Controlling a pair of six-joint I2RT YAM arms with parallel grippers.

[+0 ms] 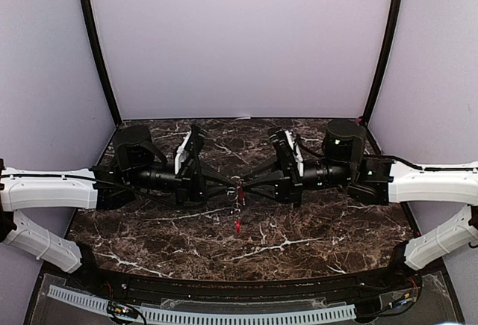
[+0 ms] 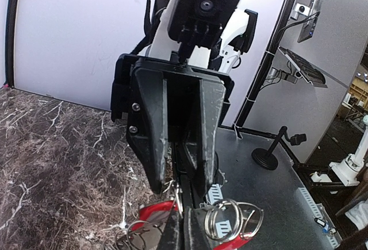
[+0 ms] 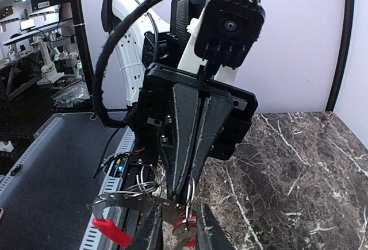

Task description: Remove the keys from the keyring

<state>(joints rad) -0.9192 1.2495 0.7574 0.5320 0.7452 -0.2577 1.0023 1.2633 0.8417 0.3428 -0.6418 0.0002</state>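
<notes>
Centre frame: left gripper [image 1: 230, 187] clamps keyring, right gripper [image 1: 249, 187] open at it [image 1: 239, 193]; red key [image 1: 237, 226] just below them.

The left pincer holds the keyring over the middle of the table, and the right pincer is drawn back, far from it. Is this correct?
Not fully. The right pincer is not drawn back: the top view shows it at the middle too, tip to tip with the left pincer, open at the same keyring. The rest is correct.
</notes>
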